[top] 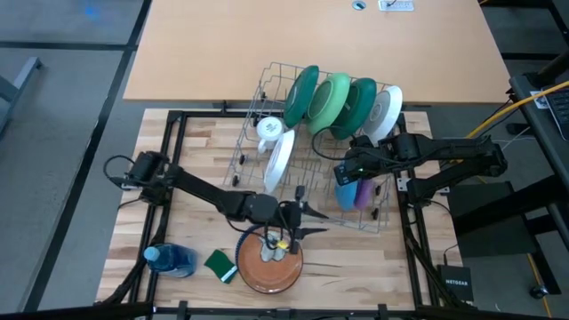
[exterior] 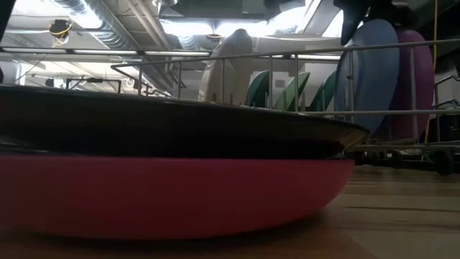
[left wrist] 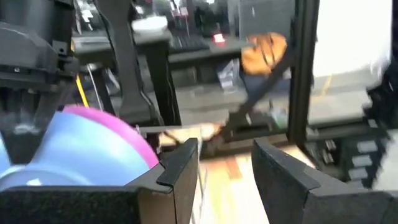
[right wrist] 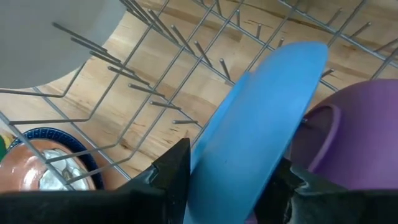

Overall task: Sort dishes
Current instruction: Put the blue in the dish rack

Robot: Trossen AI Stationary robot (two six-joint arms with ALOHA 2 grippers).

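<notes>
A wire dish rack [top: 267, 89] holds dark green [top: 302, 93], light green [top: 333, 100] and white [top: 384, 111] plates upright on edge along its far side, and another white plate [top: 279, 160] at its left. A blue plate [right wrist: 249, 137] and a purple plate [right wrist: 348, 130] stand on edge in the rack's near right corner. My right gripper [top: 348, 171] is above them, shut on the blue plate. A brown patterned plate [top: 268, 260] lies on a stack near the front edge. My left gripper [top: 311, 222] is open and empty high above the stack's far side. My right gripper pinches the blue plate's upper rim [right wrist: 217, 186] between its two fingers, one on each face. The fingers come from above and point down. The plate stands upright on edge among the rack's wires, beside the purple plate.
A small white mug [top: 269, 130] sits in the rack's left part. A blue bottle [top: 169, 260] and a green sponge [top: 220, 264] lie at the front left. The rack's upright wire prongs [right wrist: 186, 68] stand close around the blue plate.
</notes>
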